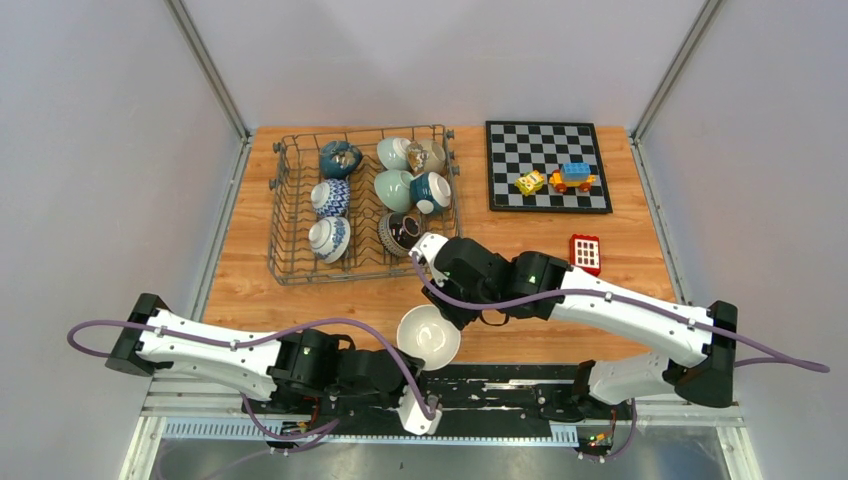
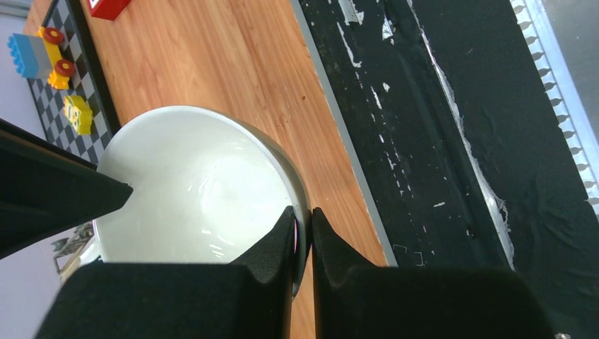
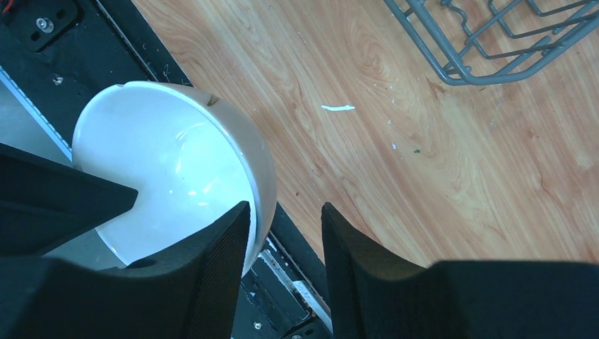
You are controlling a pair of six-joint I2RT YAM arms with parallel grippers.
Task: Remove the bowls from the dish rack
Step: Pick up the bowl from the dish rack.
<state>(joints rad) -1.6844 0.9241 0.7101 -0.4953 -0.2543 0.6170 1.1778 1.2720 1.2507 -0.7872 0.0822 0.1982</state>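
The grey wire dish rack (image 1: 290,270) stands at the back left and holds several bowls: dark teal (image 1: 340,158), blue-and-white (image 1: 330,197), pale green (image 1: 393,189) and dark brown (image 1: 402,232). A cream white bowl (image 1: 428,336) is held above the table's near edge. My left gripper (image 2: 302,212) is shut on its rim (image 2: 191,191). My right gripper (image 3: 285,206) is open, with one finger inside the white bowl (image 3: 169,162) and the other well clear outside it. A corner of the rack (image 3: 452,76) shows in the right wrist view.
A black-and-white chessboard (image 1: 548,150) lies at the back right with toy blocks (image 1: 572,177) on it. A red block (image 1: 585,253) sits just in front of it. A black mat (image 1: 500,380) runs along the near edge.
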